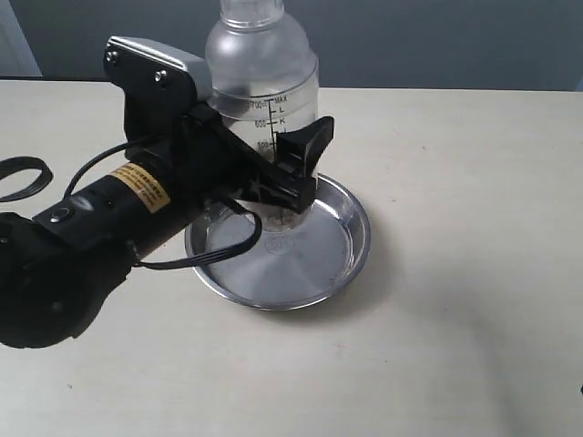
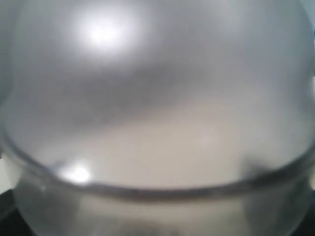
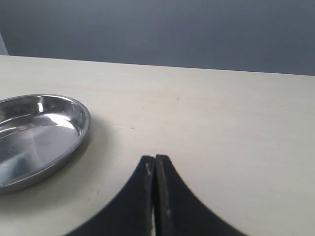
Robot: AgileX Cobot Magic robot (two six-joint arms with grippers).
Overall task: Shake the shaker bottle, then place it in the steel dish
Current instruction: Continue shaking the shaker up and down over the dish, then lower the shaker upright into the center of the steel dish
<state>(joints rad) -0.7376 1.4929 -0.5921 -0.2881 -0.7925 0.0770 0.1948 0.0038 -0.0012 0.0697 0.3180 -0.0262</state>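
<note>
Clear domed shaker bottle [image 1: 260,77], clamped in left end effector [image 1: 273,159], over shiny round steel dish [image 1: 339,262] — right end effector [image 3: 155,163] closed

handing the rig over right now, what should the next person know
Left gripper: closed around the shaker bottle, which is upright.
Right gripper: shut, empty, well above the table beside the steel dish.
Bottle: base still in the air above the dish.
Done: bottle is held over the dish. Shaking can't be judged from here.
Left: lower the bottle into the dish, release and clear the arm.
</note>
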